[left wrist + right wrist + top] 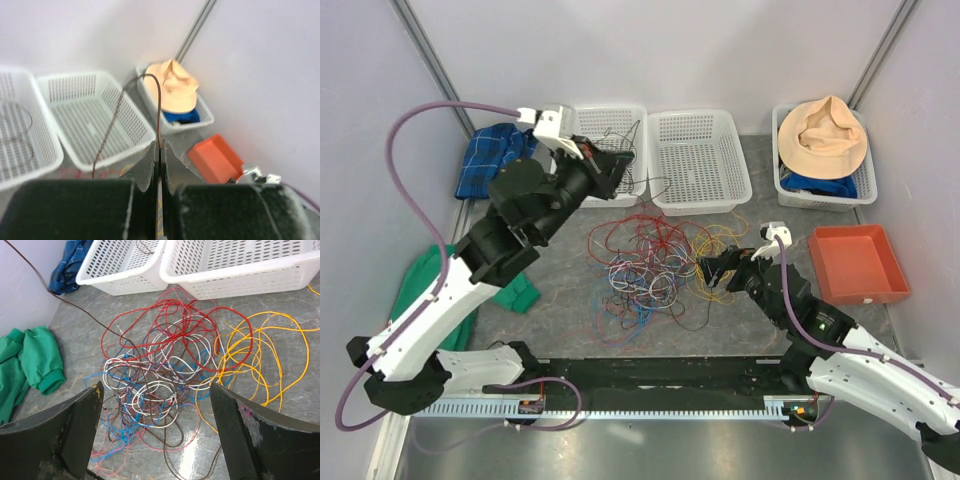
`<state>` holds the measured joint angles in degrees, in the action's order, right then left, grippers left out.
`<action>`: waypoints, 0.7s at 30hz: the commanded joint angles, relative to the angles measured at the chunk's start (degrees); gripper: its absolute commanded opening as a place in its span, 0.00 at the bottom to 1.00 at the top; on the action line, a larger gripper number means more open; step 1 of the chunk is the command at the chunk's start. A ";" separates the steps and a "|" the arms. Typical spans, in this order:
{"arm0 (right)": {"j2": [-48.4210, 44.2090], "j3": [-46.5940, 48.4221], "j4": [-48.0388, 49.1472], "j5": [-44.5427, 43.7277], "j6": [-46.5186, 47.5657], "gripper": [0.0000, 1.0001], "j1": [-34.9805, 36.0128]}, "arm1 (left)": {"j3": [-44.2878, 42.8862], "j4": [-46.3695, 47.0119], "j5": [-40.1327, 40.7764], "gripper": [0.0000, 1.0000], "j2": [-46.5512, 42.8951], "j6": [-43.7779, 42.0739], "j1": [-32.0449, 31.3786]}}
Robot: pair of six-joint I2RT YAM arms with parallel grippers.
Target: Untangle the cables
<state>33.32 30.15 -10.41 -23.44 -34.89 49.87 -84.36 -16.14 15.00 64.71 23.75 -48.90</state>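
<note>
Cable (159,110) tight in left hand (160,148)

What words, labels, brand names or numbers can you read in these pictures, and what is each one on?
No text can be read in any view.
The white baskets, the orange tray, the hat and the cables show no print.
Small orange bits on the rail by the arm bases are too small to tell if they carry writing.
</note>
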 commanded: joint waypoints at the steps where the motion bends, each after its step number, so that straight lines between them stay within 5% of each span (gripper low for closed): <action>1: -1.68 2.28 2.68 2.79 0.62 0.95 -0.12 | -7.30 -5.30 -0.16 0.02 1.29 -7.30 -0.23; 9: -2.47 2.19 7.24 8.23 1.41 0.95 -0.12 | -25.66 -8.99 -0.50 0.02 7.97 -11.26 -0.23; 16: 0.35 2.90 9.01 10.70 1.32 0.95 -0.12 | -50.95 -10.32 4.85 0.02 18.78 -18.98 -0.23; 21: -0.19 3.24 8.84 10.43 2.64 0.95 -0.03 | -54.16 -3.74 8.55 0.02 20.81 -23.12 -0.23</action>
<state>33.74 30.81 -3.70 -13.69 -33.87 49.87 -136.38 -24.97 19.20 85.41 7.68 -48.95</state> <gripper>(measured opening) 0.951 0.033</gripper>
